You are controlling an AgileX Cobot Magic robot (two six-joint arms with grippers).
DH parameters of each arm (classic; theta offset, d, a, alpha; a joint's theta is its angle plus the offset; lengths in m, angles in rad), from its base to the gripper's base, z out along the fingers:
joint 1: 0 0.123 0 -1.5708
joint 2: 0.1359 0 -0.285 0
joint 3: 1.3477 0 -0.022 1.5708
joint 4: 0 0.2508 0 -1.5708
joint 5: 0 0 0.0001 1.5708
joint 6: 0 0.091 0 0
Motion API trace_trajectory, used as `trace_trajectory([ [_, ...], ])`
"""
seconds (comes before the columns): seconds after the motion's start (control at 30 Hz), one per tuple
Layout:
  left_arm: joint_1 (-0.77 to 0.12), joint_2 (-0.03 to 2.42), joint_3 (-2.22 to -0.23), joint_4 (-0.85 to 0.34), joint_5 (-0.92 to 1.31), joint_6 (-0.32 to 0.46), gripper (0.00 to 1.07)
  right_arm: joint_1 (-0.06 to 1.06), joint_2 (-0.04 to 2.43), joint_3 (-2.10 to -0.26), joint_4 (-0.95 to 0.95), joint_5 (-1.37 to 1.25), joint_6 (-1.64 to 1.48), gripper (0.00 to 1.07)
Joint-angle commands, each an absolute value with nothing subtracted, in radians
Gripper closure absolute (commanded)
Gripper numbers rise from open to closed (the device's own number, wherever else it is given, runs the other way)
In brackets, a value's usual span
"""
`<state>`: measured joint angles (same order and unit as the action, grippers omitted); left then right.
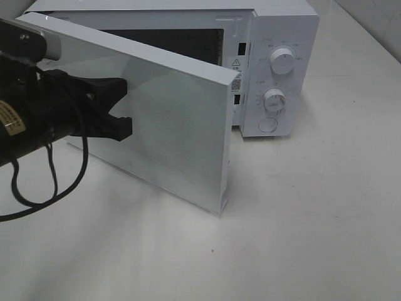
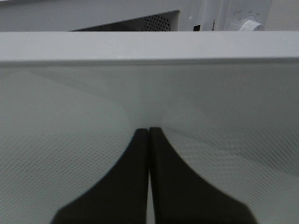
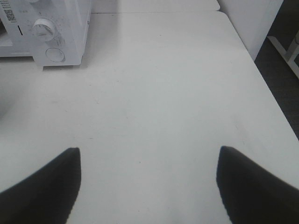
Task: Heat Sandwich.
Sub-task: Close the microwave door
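Observation:
The sandwich is out of view in all three views. A white microwave [image 1: 276, 69] stands at the back of the table, its door [image 1: 169, 125] swung partly open towards the front. My left gripper [image 1: 125, 125] is shut, and its black fingertips press on the door's dotted glass face [image 2: 149, 84], seen close in the left wrist view with the gripper [image 2: 149, 129] against it. My right gripper [image 3: 149, 150] is open over bare table to the right of the microwave [image 3: 51, 28], with nothing between its fingers. It does not appear in the exterior high view.
The dark oven cavity [image 1: 182, 41] shows behind the door. Two dials [image 1: 283, 61] and a round button [image 1: 267, 125] sit on the control panel. The white table [image 3: 163, 93] ends at an edge on the right, with a floor gap beyond.

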<state>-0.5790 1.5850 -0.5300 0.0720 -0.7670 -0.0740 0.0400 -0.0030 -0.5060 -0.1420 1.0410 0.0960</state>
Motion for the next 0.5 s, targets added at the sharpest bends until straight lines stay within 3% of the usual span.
trace_trajectory([
  [0.03,-0.618,1.607,-0.572,0.02,-0.744,-0.055,1.06,0.034,-0.031,-0.504,-0.141,1.038,0.088,0.31],
  [0.5,-0.712,1.719,-0.726,-0.074,-0.684,0.013,1.06,0.034,-0.031,-0.504,-0.141,1.038,0.088,0.31],
])
